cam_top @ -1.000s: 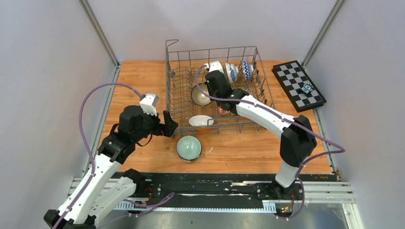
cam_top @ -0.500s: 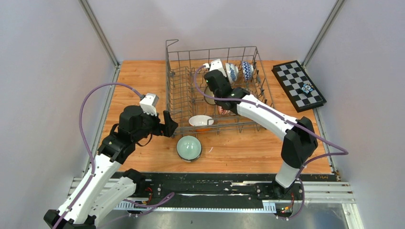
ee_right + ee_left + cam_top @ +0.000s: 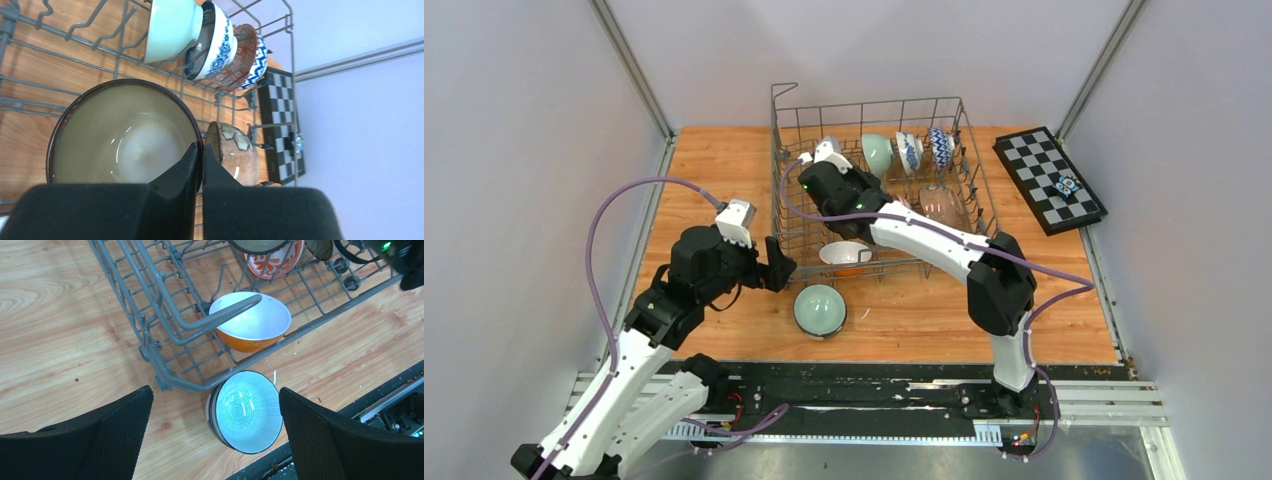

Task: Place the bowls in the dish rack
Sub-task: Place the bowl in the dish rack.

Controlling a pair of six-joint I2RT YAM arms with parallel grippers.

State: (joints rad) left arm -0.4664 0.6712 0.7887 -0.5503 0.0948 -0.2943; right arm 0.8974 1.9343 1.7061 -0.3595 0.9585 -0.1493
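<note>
The grey wire dish rack (image 3: 864, 105) stands at the table's back middle. My right gripper (image 3: 202, 152) is shut on the rim of the dark-rimmed beige bowl (image 3: 125, 135), inside the rack's left part. In the top view that gripper (image 3: 836, 195) hides the bowl. A pale green bowl (image 3: 876, 152), a blue-white bowl (image 3: 908, 150) and a blue zigzag bowl (image 3: 939, 147) stand on edge at the rack's back. An orange bowl (image 3: 252, 322) lies in the front. My left gripper (image 3: 215, 435) is open above a dark-rimmed pale blue bowl (image 3: 245, 410) on the table.
A brown patched bowl (image 3: 235, 150) lies in the rack's right part, and a red-white patterned bowl (image 3: 272, 260) is near its middle. A black-and-white chequered board (image 3: 1049, 178) lies at the back right. The pale blue bowl touches the rack's front corner (image 3: 162, 382).
My right arm has turned with the beige bowl, uncovering the pale green and brown bowls. My left gripper has barely moved.
</note>
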